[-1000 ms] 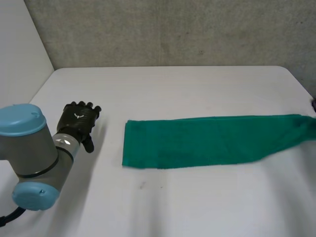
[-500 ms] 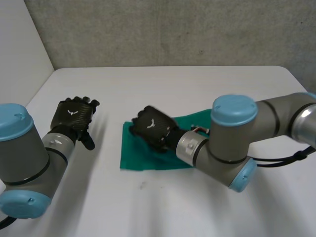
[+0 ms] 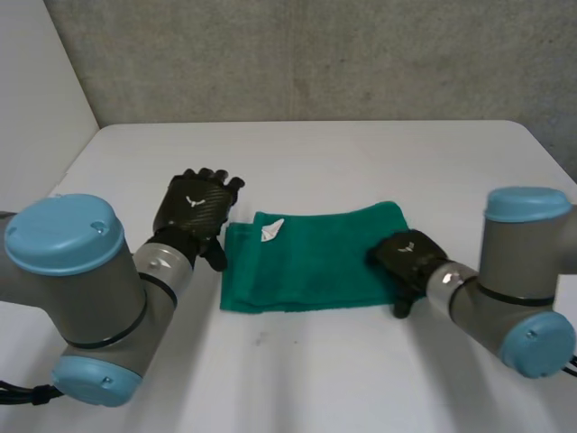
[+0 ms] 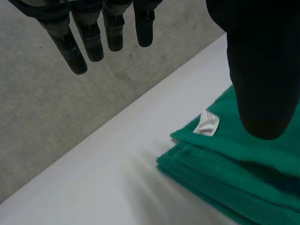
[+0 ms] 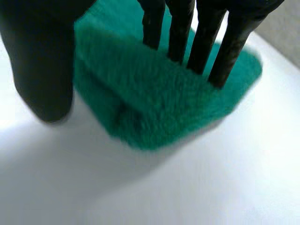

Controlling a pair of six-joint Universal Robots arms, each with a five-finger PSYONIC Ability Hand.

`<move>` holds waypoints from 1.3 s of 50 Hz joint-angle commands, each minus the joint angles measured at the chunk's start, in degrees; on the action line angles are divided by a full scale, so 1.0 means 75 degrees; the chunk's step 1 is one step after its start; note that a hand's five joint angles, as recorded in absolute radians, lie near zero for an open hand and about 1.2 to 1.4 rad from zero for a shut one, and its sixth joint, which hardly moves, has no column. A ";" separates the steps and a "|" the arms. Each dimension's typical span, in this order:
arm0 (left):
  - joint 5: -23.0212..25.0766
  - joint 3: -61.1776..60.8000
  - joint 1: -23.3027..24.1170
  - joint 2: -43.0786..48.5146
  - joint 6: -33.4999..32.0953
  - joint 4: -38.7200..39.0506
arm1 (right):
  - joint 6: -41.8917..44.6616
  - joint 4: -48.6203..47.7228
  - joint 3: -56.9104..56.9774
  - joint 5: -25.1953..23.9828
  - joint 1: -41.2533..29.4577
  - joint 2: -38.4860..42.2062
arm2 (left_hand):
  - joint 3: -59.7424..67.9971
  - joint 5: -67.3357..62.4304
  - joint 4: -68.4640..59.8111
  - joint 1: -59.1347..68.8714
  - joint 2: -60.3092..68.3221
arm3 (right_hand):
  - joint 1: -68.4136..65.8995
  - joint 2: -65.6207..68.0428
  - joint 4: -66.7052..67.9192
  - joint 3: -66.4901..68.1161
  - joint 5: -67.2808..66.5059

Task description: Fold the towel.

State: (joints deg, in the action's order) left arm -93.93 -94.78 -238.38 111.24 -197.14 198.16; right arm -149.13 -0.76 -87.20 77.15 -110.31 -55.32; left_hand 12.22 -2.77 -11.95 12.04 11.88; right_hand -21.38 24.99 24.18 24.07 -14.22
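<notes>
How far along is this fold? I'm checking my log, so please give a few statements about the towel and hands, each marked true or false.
1. The towel lies folded in layers on the table. True.
2. The left hand grips a towel corner. False: its fingers are straight and hold nothing, at the towel's end.
3. The right hand has straight fingers on the towel's other end. True.
4. The white tag sits next to the right hand. False: it is at the end near the left hand.
</notes>
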 commanded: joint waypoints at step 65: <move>-0.0050 -0.0722 0.0026 -0.0616 0.0012 -0.0089 | -0.0530 -0.0379 0.0681 -0.0689 0.0086 -0.1132 | -0.0268 0.0341 0.0232 -0.0243 -0.0222 | -0.7816 0.7334 0.7443 0.7457 -0.7437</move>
State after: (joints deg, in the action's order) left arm -94.25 -99.68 -238.20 108.12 -197.05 197.53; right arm -152.72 -5.06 -86.82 72.12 -99.06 -63.63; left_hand 12.22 -2.77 -11.95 12.04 11.88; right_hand -51.69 67.03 68.08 67.41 -54.73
